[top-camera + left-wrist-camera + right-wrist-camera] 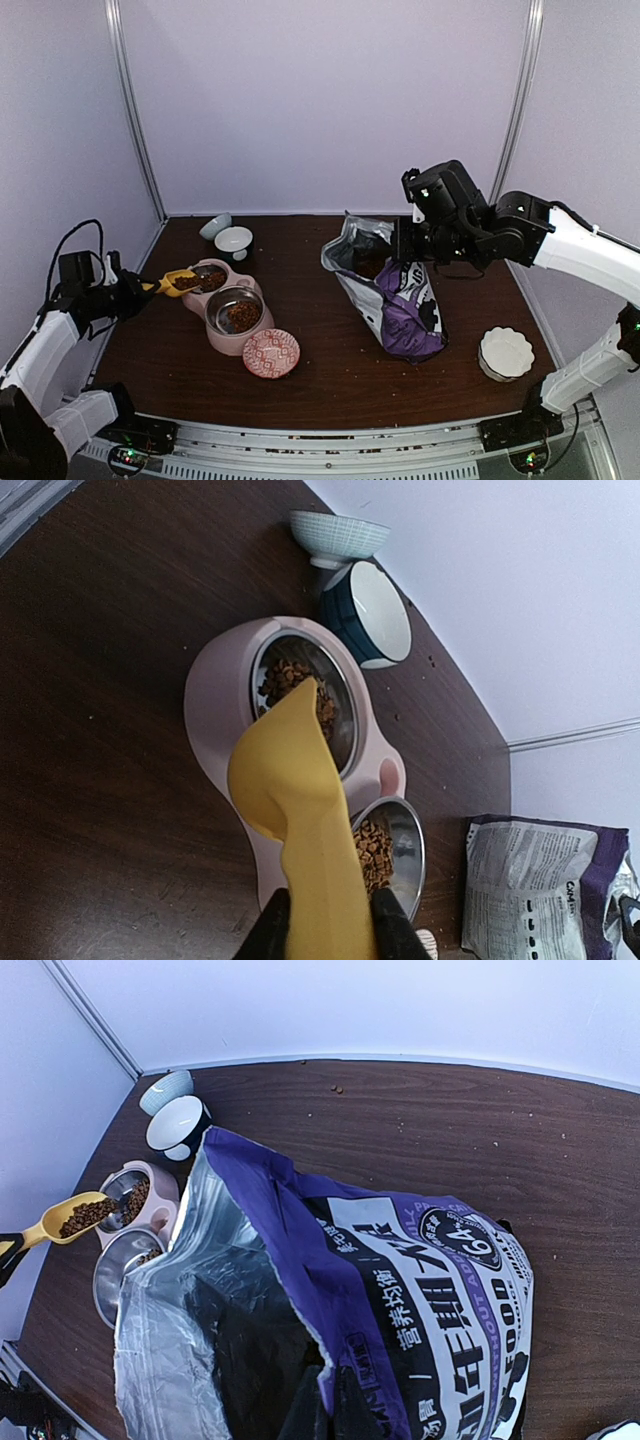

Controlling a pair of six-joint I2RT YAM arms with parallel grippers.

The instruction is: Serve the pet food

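Left gripper (pixel 325 932) is clamped narrow on the handle of the yellow plastic scoop (pixel 295 770), jaws pinching it from both sides. The scoop's tip hangs over the far steel bowl of the pink double feeder (pixel 215 700). The right wrist view shows a load of small brown dry kibble pellets (pixel 85 1217) sitting in the scoop, and there's more kibble in both steel bowls.

Right gripper (pixel 320 1415) is closed tight on the rim of the large purple food bag with silver lining (pixel 400 1290) – mouth held open, the bag leaning on the dark brown wooden table (pixel 330 385), well apart from the feeder.

Other stuff: a pale blue-green bowl (pixel 338 535) and a dark blue bowl with white inside (pixel 370 615) just beyond the feeder, a red patterned dish (pixel 271 353) right beside its near end, and a white fluted dish (pixel 506 352) – that one's near the right edge.
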